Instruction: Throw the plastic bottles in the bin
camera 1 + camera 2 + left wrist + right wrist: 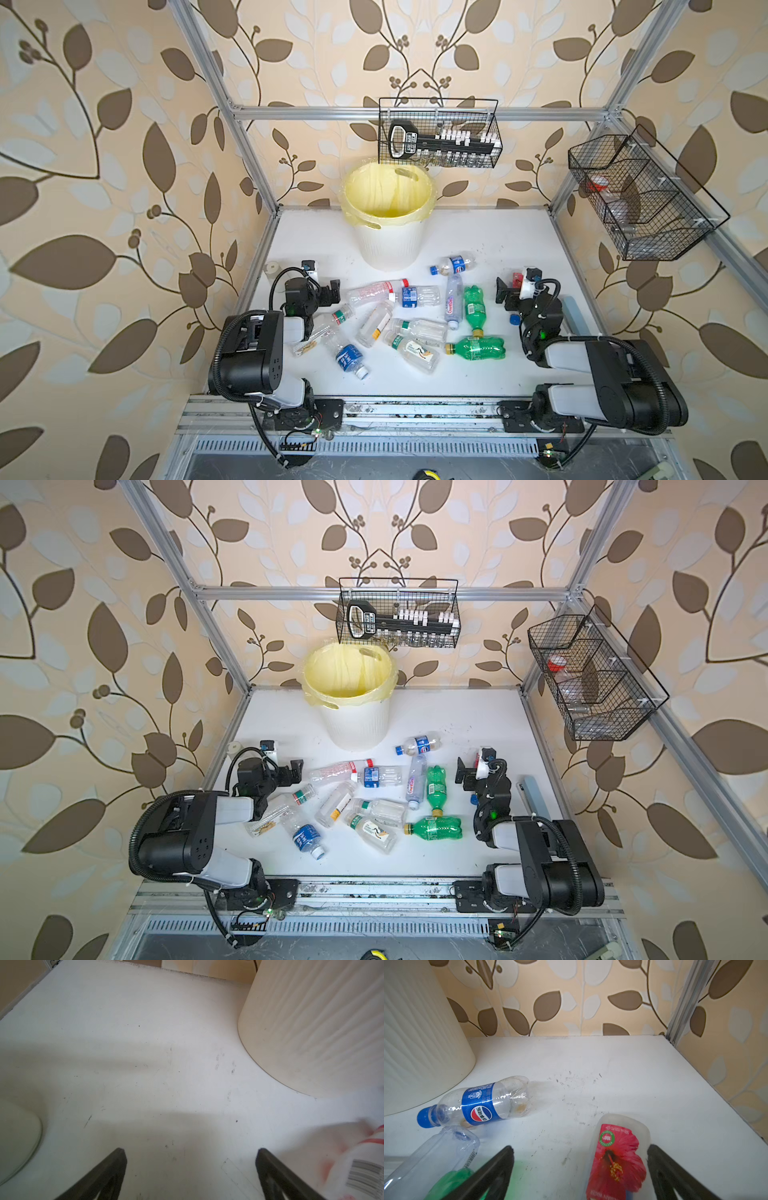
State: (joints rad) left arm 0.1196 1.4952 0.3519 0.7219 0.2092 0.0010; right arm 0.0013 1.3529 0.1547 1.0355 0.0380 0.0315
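Observation:
The cream ribbed bin (388,232) with a yellow bag stands at the table's back centre. Several plastic bottles lie in front of it, among them a Pepsi bottle (453,264), two green bottles (474,309) and a red-capped clear bottle (374,291). My left gripper (332,291) hovers open just left of the pile, over bare table (191,1153), with the red-striped bottle (353,1163) beside one finger. My right gripper (508,291) is open at the pile's right. A bottle with a red flower label (616,1157) lies between its fingers (580,1150), close to one of them.
Two black wire baskets hang on the frame, one behind the bin (440,133) and one on the right (640,199). A squat white jar (272,268) sits at the table's left edge. The bin wall (311,1032) is close to my left gripper.

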